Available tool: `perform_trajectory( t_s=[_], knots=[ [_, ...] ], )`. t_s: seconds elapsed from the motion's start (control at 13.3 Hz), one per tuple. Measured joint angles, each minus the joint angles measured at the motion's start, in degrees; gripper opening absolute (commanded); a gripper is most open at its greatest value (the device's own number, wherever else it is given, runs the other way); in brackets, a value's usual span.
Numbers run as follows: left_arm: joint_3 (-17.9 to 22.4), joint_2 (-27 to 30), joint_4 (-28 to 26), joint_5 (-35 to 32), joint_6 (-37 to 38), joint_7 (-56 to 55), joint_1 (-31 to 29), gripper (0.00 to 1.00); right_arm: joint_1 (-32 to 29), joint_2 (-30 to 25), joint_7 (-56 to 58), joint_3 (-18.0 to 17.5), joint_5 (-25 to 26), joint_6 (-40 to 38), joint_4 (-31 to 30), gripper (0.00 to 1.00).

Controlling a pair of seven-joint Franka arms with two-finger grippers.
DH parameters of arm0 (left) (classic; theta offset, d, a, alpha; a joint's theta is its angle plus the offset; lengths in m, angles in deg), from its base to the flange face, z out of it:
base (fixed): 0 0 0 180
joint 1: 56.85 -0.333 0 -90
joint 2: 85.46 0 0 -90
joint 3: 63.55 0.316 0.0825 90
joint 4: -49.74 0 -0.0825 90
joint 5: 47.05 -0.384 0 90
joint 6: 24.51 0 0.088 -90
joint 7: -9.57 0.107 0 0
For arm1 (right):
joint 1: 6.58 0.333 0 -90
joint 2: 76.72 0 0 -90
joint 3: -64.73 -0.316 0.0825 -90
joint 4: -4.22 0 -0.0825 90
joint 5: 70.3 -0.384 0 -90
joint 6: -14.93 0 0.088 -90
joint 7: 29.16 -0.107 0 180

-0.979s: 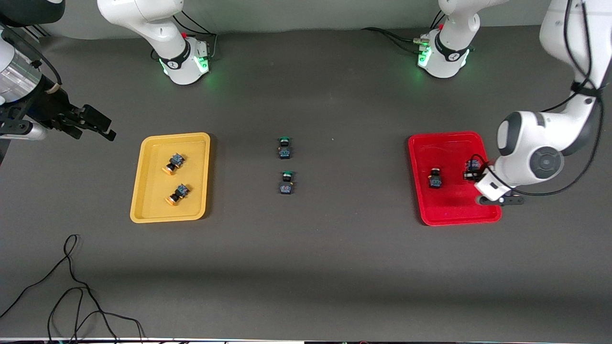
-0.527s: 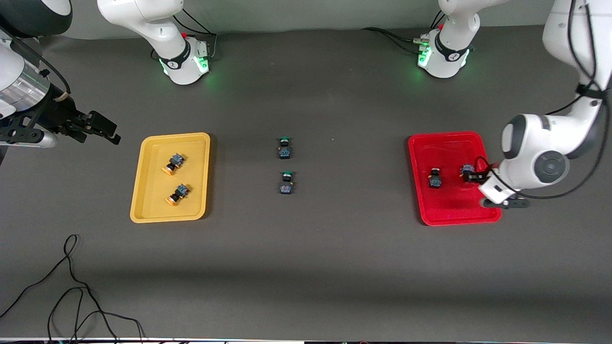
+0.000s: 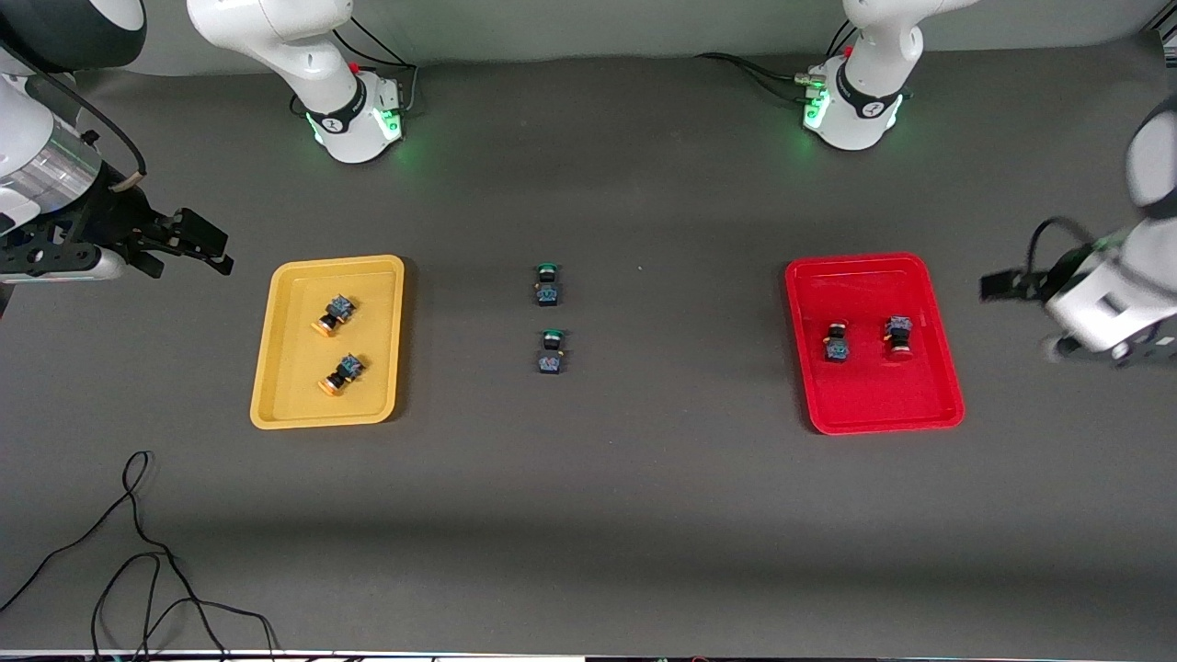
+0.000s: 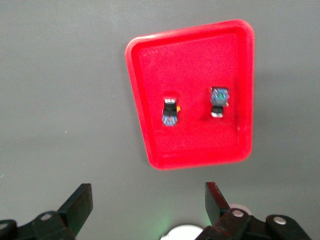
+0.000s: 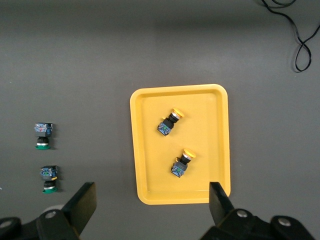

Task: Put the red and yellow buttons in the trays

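Two red-capped buttons (image 3: 837, 340) (image 3: 898, 336) lie in the red tray (image 3: 874, 395); the left wrist view shows the tray (image 4: 200, 65) and both buttons (image 4: 170, 111) (image 4: 219, 100). Two yellow-capped buttons (image 3: 333, 315) (image 3: 342, 372) lie in the yellow tray (image 3: 294, 395); the right wrist view shows that tray (image 5: 210, 125) and both buttons (image 5: 169, 122) (image 5: 181, 163). My left gripper (image 3: 1025, 315) (image 4: 147, 202) is open and empty, up in the air beside the red tray at the left arm's end. My right gripper (image 3: 210, 250) (image 5: 152, 202) is open and empty, beside the yellow tray at the right arm's end.
Two green-capped buttons (image 3: 547, 285) (image 3: 551, 352) stand in the middle of the dark table between the trays, and show in the right wrist view (image 5: 42, 135) (image 5: 48, 178). A loose black cable (image 3: 138, 552) lies near the front corner at the right arm's end.
My left gripper has let go of a red button in the red tray and pulled up and away toward the left arm's end. My right gripper shifted only slightly.
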Motion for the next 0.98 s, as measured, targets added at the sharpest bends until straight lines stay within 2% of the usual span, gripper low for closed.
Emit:
perform_trajectory(
  t_s=[0.3,0.38,0.53,0.6,0.98],
  knots=[
    [0.2,4.3,2.9,1.7,4.9,0.8,0.8,1.0,0.0,0.5,0.5,0.0,1.5,-2.1,1.2,1.0],
    [2.1,5.0,2.9,1.9,4.9,0.8,3.3,1.0,0.0,0.8,0.5,0.0,1.5,-2.1,1.5,1.0],
    [10.0,5.6,2.9,2.3,4.9,0.7,12.4,1.0,0.0,1.1,0.6,0.0,1.5,-2.1,2.3,1.0],
    [12.4,5.7,2.9,2.8,4.8,0.7,15.3,1.0,0.0,1.1,0.6,0.0,1.5,-2.1,2.5,1.0],
    [14.1,5.7,2.9,3.8,4.6,0.7,16.7,1.0,0.0,1.6,0.7,0.0,1.5,-2.2,2.7,1.0]
  ],
)
